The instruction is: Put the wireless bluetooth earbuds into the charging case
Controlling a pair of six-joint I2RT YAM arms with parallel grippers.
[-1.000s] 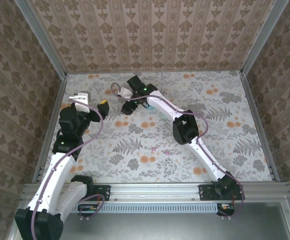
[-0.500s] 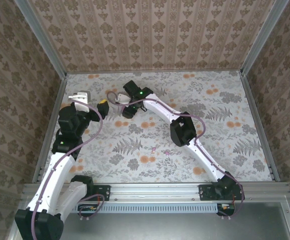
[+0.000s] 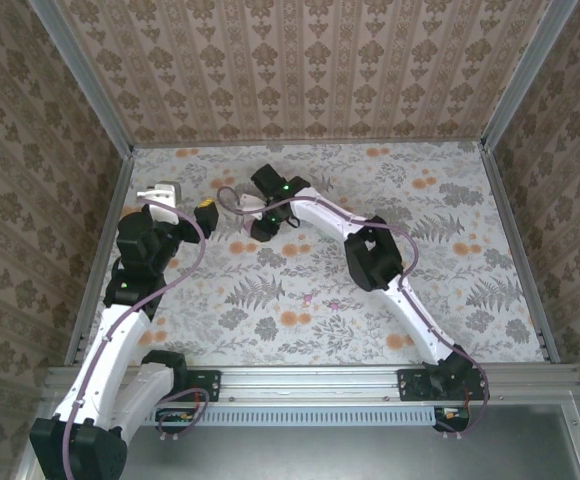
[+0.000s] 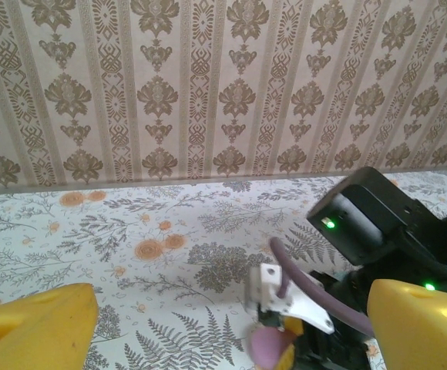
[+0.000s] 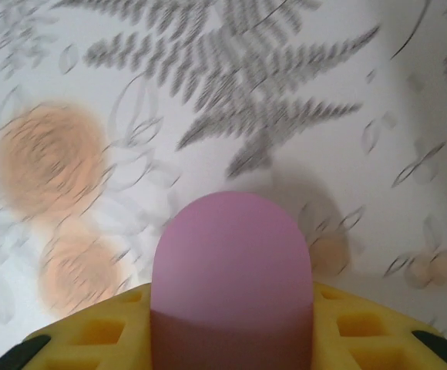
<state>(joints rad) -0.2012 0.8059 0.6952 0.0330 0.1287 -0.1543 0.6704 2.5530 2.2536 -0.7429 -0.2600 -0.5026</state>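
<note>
Slightly left of the middle of the floral-printed worktop point(image 3: 450, 300), the right arm point(image 3: 370, 255) reaches across, its wrist slightly nearer than a second ago, while the left arm point(image 3: 135, 265) has not moved. The left gripper point(image 3: 183, 203) has its yellow fingers point(image 4: 35, 327) wide apart. The right gripper point(image 5: 231, 316) is clamped on the pink rounded plastic charging case point(image 5: 231, 254) just above the worktop. Two tiny pinkish earbuds lie mid-worktop, well apart from both.

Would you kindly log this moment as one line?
left gripper open | right gripper shut on pink case | case over floral table
</note>
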